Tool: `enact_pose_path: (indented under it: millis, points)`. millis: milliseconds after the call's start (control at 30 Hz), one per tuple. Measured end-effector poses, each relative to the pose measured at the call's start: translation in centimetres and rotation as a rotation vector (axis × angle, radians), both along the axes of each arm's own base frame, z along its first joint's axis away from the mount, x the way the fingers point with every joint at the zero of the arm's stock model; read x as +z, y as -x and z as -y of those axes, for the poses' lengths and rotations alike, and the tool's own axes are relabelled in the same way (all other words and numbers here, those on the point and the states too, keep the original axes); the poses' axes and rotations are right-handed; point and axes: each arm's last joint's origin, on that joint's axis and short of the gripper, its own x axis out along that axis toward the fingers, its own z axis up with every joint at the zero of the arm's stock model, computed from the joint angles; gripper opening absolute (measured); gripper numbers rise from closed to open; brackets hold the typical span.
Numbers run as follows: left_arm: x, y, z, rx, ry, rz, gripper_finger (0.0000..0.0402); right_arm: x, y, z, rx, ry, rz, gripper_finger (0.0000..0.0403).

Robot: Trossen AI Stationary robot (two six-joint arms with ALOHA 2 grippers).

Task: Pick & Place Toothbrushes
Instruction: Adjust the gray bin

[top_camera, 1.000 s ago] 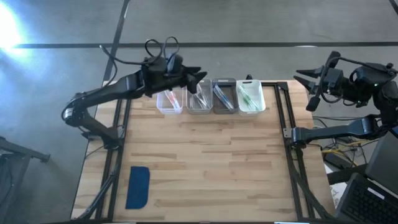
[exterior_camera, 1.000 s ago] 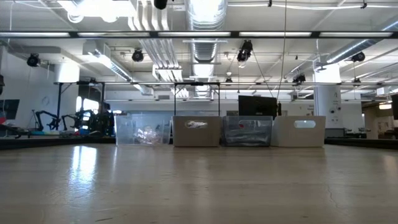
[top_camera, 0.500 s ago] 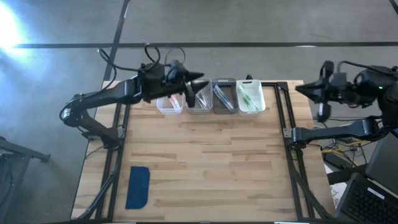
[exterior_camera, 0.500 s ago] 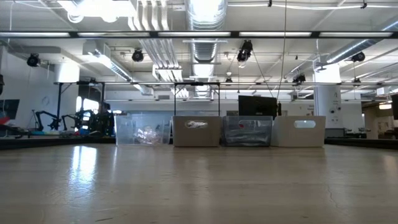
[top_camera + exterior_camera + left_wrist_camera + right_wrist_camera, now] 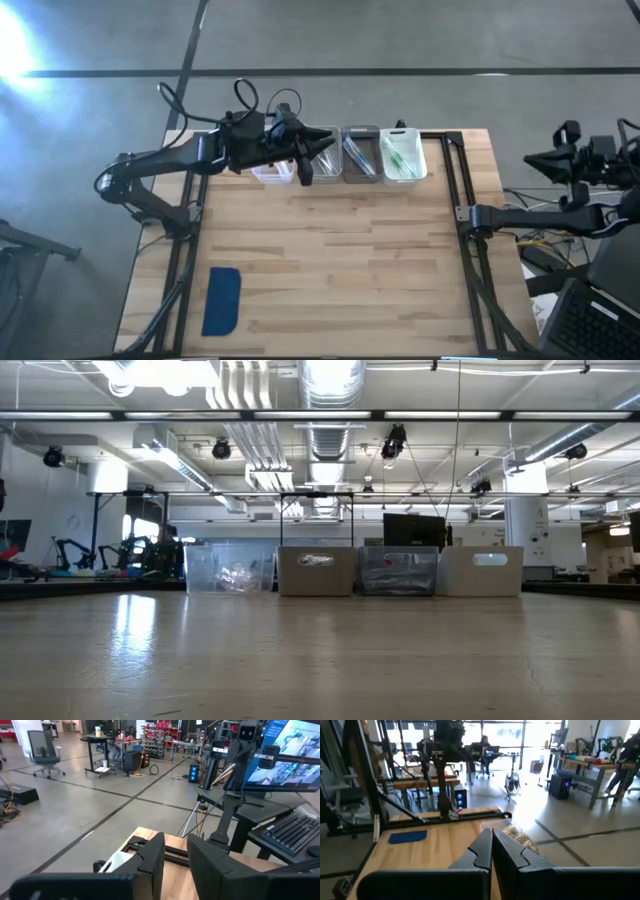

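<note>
High view: four small rectangular plastic bins (image 5: 340, 158) in a row at the far edge of the pale wooden tabletop (image 5: 330, 250), thin pale toothbrushes (image 5: 400, 155) lying inside them. Left gripper (image 5: 322, 148) over the two leftmost bins, jaws narrowly parted, nothing visibly held between them. Right gripper (image 5: 535, 160) off the tabletop's right side, well apart from the bins, jaws pressed together and empty. Flat dark-blue rounded pad (image 5: 222, 300) near the front left corner.
</note>
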Motion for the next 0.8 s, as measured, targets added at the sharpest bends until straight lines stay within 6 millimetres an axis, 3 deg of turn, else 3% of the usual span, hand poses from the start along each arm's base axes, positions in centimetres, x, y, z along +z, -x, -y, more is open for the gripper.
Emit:
enact_pose_path:
  millis: [133,367,600,800]
  points:
    - [0.0,0.0,0.0,0.005,-0.004,0.0,0.0085,-1.8,-0.1,0.0,-0.005,-0.038,-0.018,0.0008]
    - [0.3,0.1,-0.2,0.049,-0.008,0.024,0.0083,-4.0,-2.6,0.1,0.107,-0.025,-0.083,0.0008]
    - [0.2,0.1,-0.2,0.06,-0.003,0.025,0.0083,-6.4,-4.2,0.4,0.092,0.031,-0.046,0.0008]
    - [0.2,0.1,-0.2,0.06,-0.003,0.024,0.0083,-10.2,-5.1,0.5,0.073,0.048,-0.024,0.0008]
